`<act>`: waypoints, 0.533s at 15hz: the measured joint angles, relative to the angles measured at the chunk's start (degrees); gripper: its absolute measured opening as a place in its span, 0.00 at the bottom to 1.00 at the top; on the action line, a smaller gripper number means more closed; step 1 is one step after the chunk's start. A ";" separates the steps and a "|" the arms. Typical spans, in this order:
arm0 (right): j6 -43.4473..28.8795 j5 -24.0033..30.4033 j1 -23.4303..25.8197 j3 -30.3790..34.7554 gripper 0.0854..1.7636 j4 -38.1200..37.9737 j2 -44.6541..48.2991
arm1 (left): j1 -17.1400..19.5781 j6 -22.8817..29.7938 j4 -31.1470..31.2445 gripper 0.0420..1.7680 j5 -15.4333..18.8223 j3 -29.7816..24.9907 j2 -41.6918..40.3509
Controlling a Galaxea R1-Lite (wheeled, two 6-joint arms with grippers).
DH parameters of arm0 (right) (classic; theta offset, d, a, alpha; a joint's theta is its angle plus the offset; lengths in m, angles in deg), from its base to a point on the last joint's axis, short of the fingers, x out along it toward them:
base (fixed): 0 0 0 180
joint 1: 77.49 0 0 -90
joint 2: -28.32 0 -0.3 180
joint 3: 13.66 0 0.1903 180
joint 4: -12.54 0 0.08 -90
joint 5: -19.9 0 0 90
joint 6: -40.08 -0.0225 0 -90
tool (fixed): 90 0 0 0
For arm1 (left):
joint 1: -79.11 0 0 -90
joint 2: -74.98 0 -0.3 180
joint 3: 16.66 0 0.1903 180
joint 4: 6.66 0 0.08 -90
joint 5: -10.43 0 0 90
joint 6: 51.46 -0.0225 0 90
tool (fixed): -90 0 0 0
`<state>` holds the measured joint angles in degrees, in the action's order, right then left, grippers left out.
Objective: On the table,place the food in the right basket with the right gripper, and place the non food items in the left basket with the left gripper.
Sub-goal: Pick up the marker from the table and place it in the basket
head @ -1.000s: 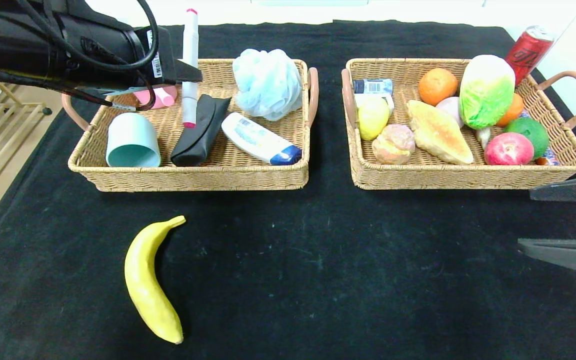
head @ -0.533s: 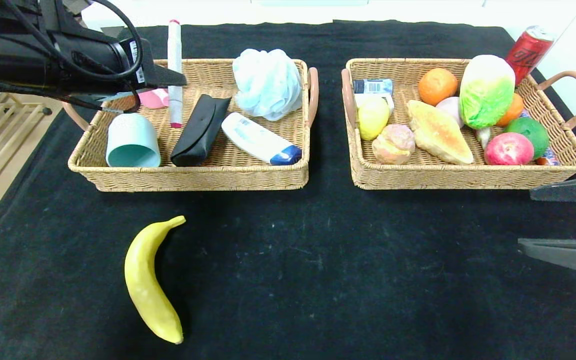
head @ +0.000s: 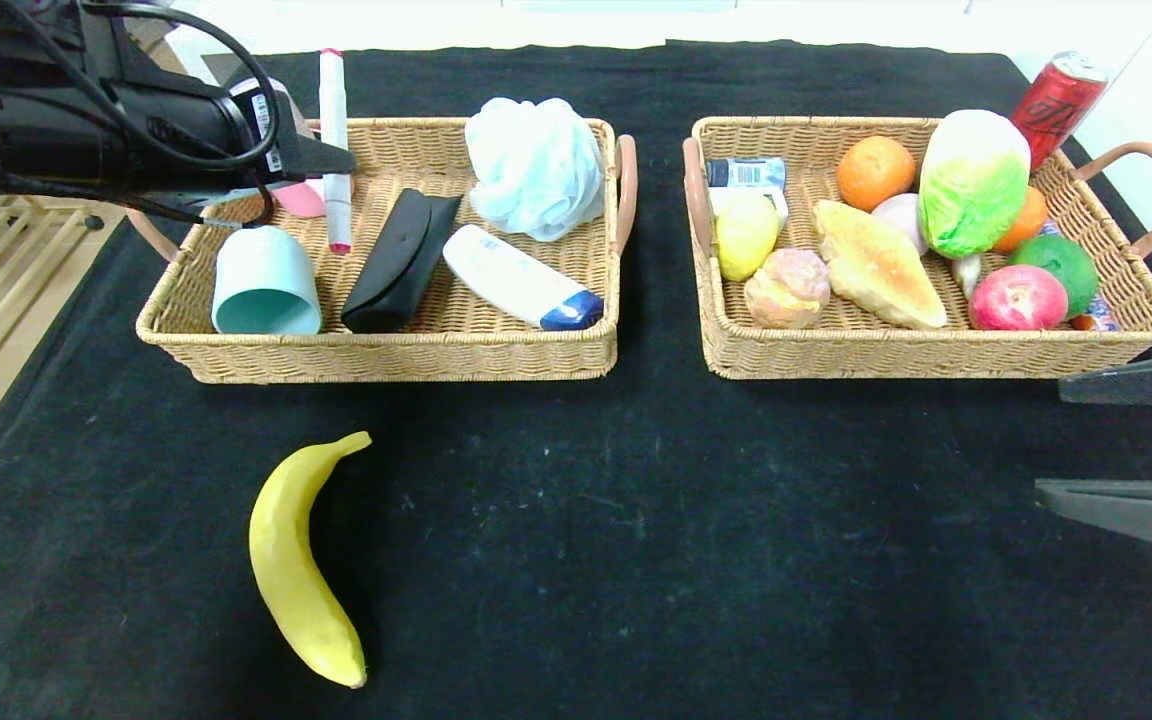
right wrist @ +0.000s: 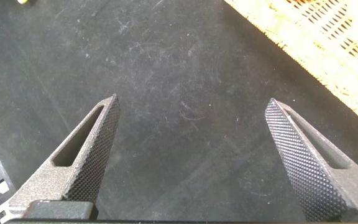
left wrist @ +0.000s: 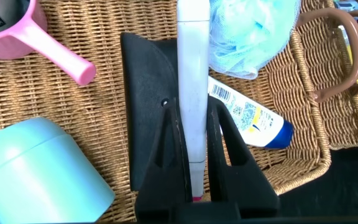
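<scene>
Head view shows our left pincer (head: pixel 331 160) closed on the marker pen (head: pixel 335 150), which hangs upright above the far left corner of the left basket (head: pixel 386 355), pink tip down, over the wicker between the teal mug (head: pixel 265 280) and the black case (head: pixel 400 260). From the left wrist view we see the fingers (left wrist: pixel 166 146) clamped on either side of the pen's white barrel near its middle.

We judge the pen light, stiff and smooth, so it could slip or swing in a narrow grip; a hold near mid-barrel helps steady it.

Our right pincer (right wrist: pixel 197 162) hangs wide open and empty over the bare counter (head: pixel 686 520), near the right basket (head: pixel 936 355).

The banana (head: pixel 298 560) lies on the counter in front of the left basket, well apart from both baskets. It looks firm and curved, and we would take it across its thick middle.
</scene>
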<state>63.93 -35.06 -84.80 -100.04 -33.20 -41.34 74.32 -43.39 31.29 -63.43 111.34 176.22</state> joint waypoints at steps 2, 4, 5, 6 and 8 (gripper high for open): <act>0.00 -0.01 0.02 0.00 0.97 0.00 0.00 | 0.11 -0.05 0.00 0.33 0.20 0.13 0.09; 0.00 -0.01 0.02 0.00 0.97 0.00 0.04 | 0.13 0.02 0.00 0.47 0.17 0.24 0.09; -0.01 -0.01 0.02 0.00 0.97 0.05 0.09 | 0.13 0.02 0.00 0.53 0.15 0.24 0.09; -0.01 -0.01 0.02 0.00 0.97 0.07 0.12 | 0.13 0.05 0.00 0.58 0.12 0.24 0.09; 0.00 -0.01 0.04 0.00 0.97 0.07 0.12 | 0.20 0.02 0.00 0.67 0.12 0.13 0.09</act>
<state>63.93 -35.07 -84.76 -100.04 -33.12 -41.22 74.51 -43.36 31.29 -63.31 111.48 176.31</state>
